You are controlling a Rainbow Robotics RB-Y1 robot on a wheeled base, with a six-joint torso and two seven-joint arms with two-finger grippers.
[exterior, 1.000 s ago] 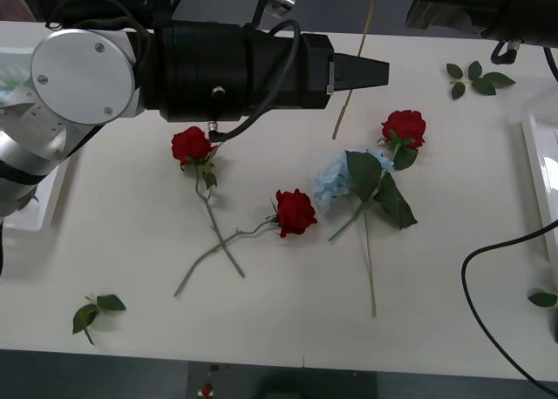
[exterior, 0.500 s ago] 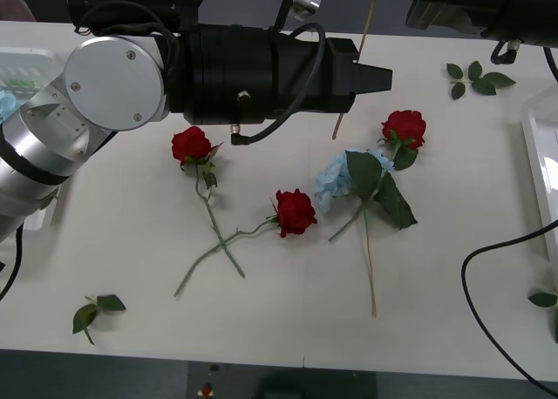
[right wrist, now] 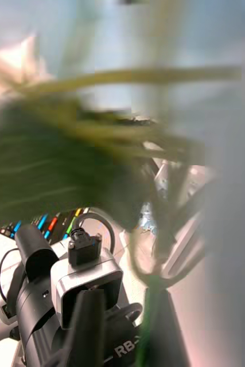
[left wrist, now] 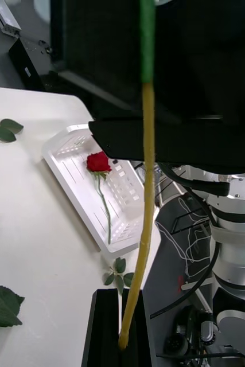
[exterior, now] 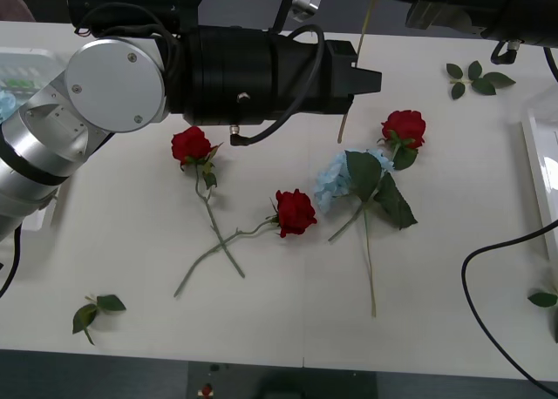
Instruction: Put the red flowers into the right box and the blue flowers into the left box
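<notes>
Front view: the left gripper (exterior: 370, 78) is reaching across the upper middle, pinching a hanging stem (exterior: 347, 111); three red flowers (exterior: 296, 212) and one blue flower (exterior: 331, 179) are lying on the table (exterior: 131, 242) at centre.
Left wrist view: the black fingers (left wrist: 105, 327) are closing narrowly on the stem (left wrist: 148, 172); the right box (left wrist: 79, 172) is holding one red rose (left wrist: 98, 163).
Right wrist view: blurred leaves (right wrist: 59, 166) are sitting close to the camera; the right gripper's opening cannot be told.
</notes>
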